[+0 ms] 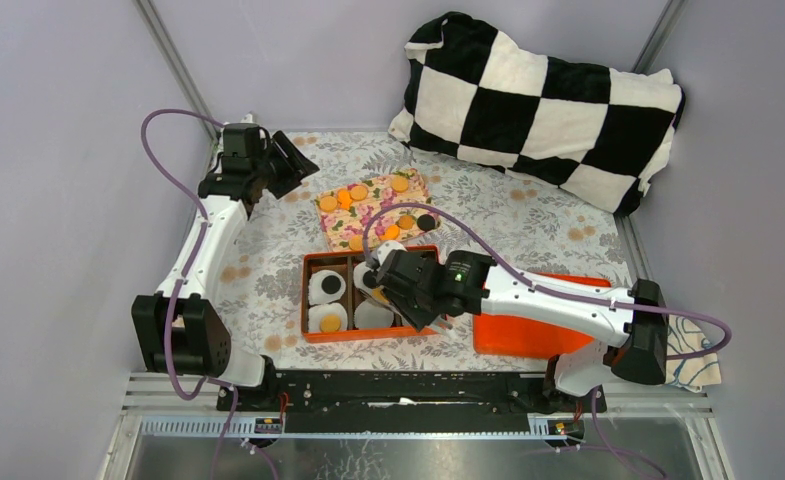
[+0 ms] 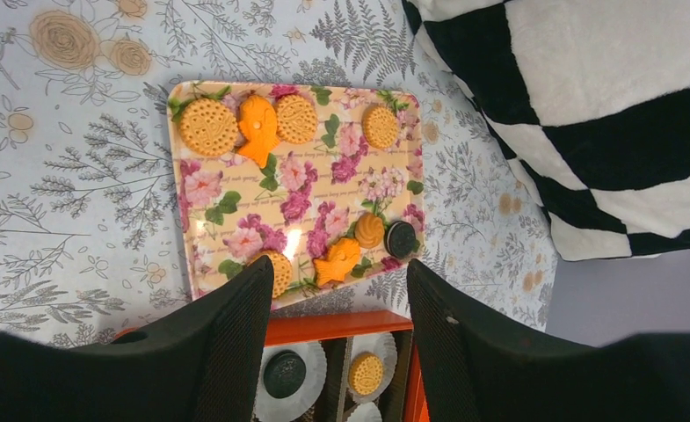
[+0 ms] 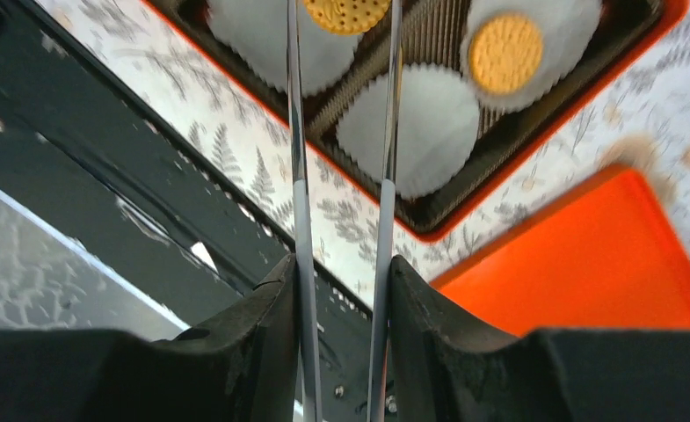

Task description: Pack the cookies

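Several orange-tan cookies (image 2: 207, 126) and one dark cookie (image 2: 401, 238) lie on a floral tray (image 1: 368, 212). The orange box (image 1: 313, 335) holds white paper cups; one has a dark cookie (image 1: 327, 287), one a tan cookie (image 1: 329, 322). My right gripper (image 3: 341, 272) is shut on metal tongs (image 3: 299, 176). The tongs pinch a tan cookie (image 3: 345, 13) above a cup in the box. Beside it are an empty cup (image 3: 429, 123) and a cup with a tan cookie (image 3: 505, 53). My left gripper (image 2: 339, 290) is open and empty, held high by the tray's far left corner.
An orange lid (image 1: 513, 335) lies right of the box, partly under my right arm. A black-and-white checked pillow (image 1: 538, 105) fills the far right. A floral cloth (image 1: 268, 280) covers the table. A black rail (image 3: 148, 202) runs along the near edge.
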Available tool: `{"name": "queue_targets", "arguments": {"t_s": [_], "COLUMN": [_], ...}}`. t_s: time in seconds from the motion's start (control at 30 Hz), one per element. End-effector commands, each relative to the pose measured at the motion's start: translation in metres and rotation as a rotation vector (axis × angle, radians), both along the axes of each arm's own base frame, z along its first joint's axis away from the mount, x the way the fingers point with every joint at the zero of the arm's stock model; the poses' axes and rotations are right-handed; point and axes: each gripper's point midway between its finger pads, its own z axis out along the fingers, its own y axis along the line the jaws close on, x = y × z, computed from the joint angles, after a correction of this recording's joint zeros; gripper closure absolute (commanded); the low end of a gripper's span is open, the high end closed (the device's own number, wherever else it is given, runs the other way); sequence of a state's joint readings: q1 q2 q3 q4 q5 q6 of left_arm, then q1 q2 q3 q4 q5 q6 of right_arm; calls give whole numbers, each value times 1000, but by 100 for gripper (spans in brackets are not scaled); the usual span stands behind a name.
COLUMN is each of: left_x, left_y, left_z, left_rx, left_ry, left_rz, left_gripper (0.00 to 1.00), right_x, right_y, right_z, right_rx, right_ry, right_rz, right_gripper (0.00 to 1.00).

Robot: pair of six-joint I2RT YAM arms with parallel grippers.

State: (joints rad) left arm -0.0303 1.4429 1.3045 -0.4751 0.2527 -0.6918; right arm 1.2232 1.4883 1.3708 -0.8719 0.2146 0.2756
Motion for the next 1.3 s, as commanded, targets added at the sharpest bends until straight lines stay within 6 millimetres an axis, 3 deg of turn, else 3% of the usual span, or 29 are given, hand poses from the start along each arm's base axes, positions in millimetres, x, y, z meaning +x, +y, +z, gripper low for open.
{"name": "queue_targets", "arguments": {"t_s": [0.0,0.2,0.47,0.63,0.77,0.9,1.03,1.27], "left_x": [0,0,0,0,0,0,1,1], "left_y": [-13,-14,-15,-19,-21,-22,-21,-18], "left_z": [15,19,18,19,20,22,23,20], "left_rx": [-20,-10,-8,-17,-19,-22,-20,1], "left_ry": [-54,-62,-57,-67,-72,-78,-89,-84], "left_rz": [-26,-24,-33,-60,-71,-77,-71,-64], "left_gripper": [38,38,37,36,36,36,36,36], "right_x": [-13,-13,-23,-19,-7,17,57,151], "right_y": [-10,-5,9,15,22,26,32,44], "right_z": [5,2,9,14,31,60,77,45], "right_rx": [56,41,79,96,130,154,135,106], "right_ry": [43,48,97,77,15,-111,-260,-272], "right_rz": [-53,-25,38,43,25,-18,-77,-175], "right_gripper": [85,78,51,50,52,55,55,55]}}
